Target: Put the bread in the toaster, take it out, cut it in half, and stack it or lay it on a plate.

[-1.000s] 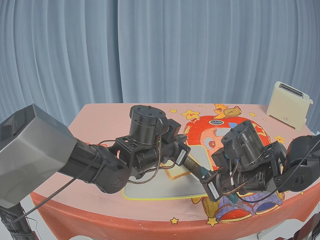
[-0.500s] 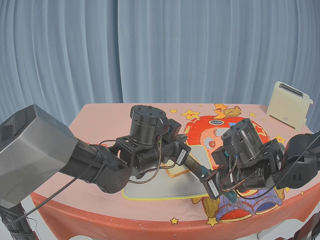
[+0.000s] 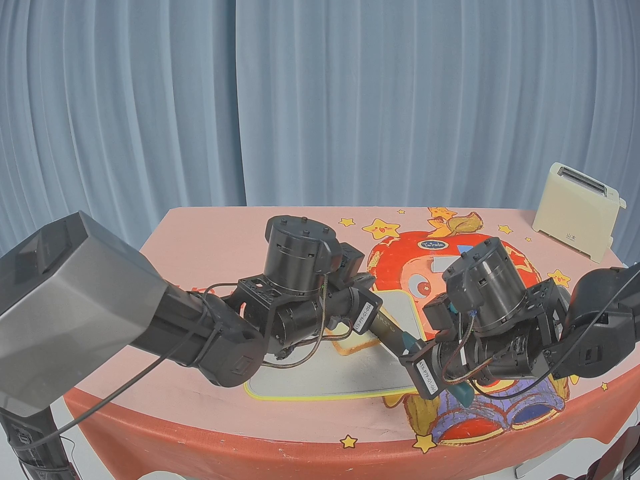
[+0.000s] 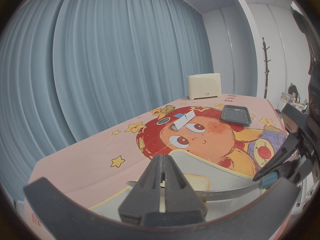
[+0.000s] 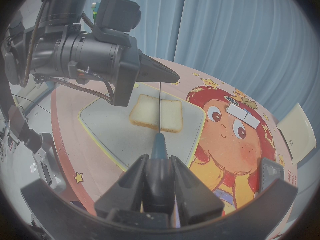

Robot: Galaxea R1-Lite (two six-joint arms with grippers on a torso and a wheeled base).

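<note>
A slice of bread lies flat on the pale cutting board with a yellow rim. My right gripper is shut on the teal handle of a knife. The knife's thin blade runs across the middle of the slice. My left gripper is shut with nothing in it, and its tip hangs just above the far end of the blade. In the left wrist view the shut fingers sit over the bread and the blade. In the head view both grippers meet over the board.
A cream toaster stands at the table's far right corner. A black rectangular plate lies on the cartoon tablecloth between the toaster and the board. The table's front edge is close in front of the board.
The left arm has shifted slightly to the right and a little lower. The right wrist turned a bit a second ago and has since kept still with the knife.
</note>
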